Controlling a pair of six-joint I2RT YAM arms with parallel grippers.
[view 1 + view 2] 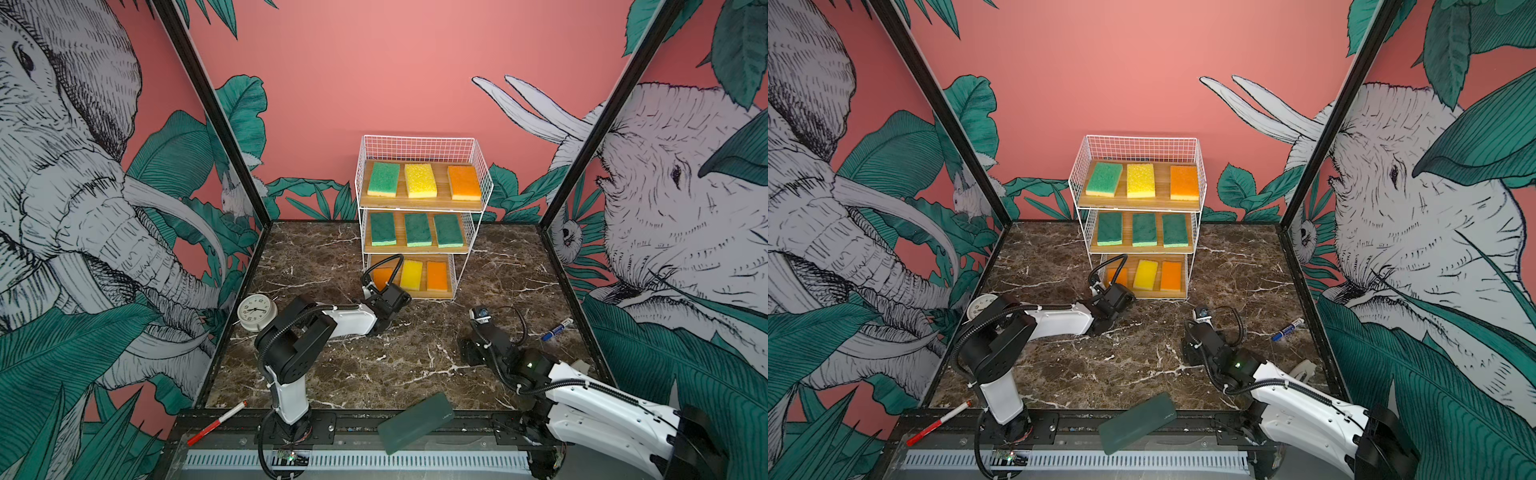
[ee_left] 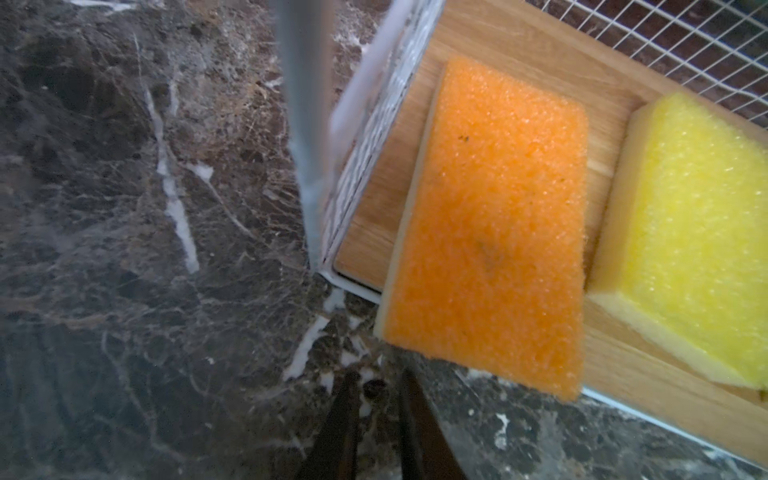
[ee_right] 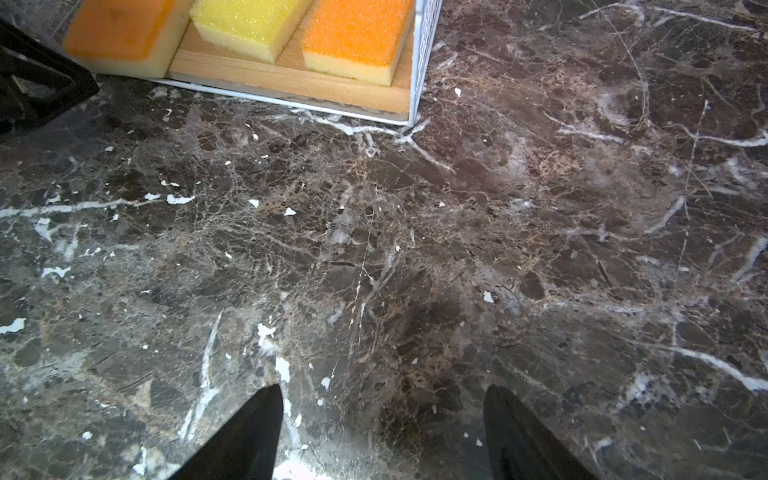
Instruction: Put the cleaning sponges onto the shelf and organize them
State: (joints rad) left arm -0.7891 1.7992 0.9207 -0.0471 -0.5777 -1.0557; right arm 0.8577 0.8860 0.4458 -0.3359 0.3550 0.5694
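At the bottom board of the shelf (image 1: 419,145), the left gripper (image 2: 376,386) sits just beside an orange sponge (image 2: 494,224) jutting askew over the front edge, jaws nearly together and empty, likely to nudge it straight; the right gripper (image 3: 382,390) hovers wide open over the marble (image 3: 415,249).

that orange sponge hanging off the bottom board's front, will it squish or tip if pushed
Probably soft and light: the orange sponge shows porous foam, so a push may dent it before it slides. Its near end overhangs the front edge of the bottom board, so pressing down there could tip it off; pushing inward along the board seems safer.
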